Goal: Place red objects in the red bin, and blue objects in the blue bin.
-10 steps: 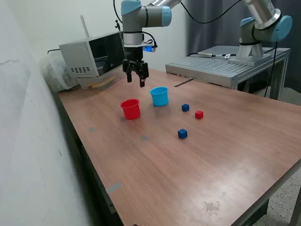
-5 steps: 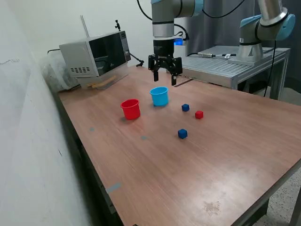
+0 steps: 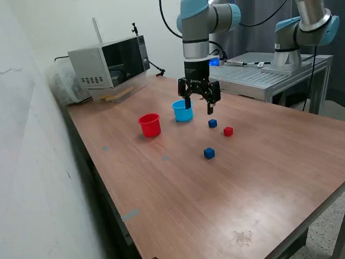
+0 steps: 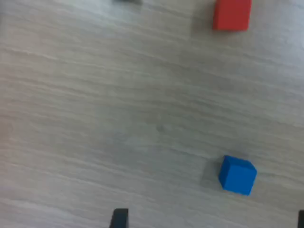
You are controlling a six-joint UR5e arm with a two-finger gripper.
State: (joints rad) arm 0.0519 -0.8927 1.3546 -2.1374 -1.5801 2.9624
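Arm newly beside blue cup [image 3: 183, 110], above small blue cube [image 3: 212, 123].

table [image 3: 259, 178]: wood-grain laminate, smooth, slight sheen | red cup [image 3: 150, 124]; blue cup [image 3: 183, 110]: glossy (plastic-looking)

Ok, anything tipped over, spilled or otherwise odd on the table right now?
Nothing stands out. The red cup and blue cup stand upright, and three cubes sit loose on the table. The gripper is open and empty above them.
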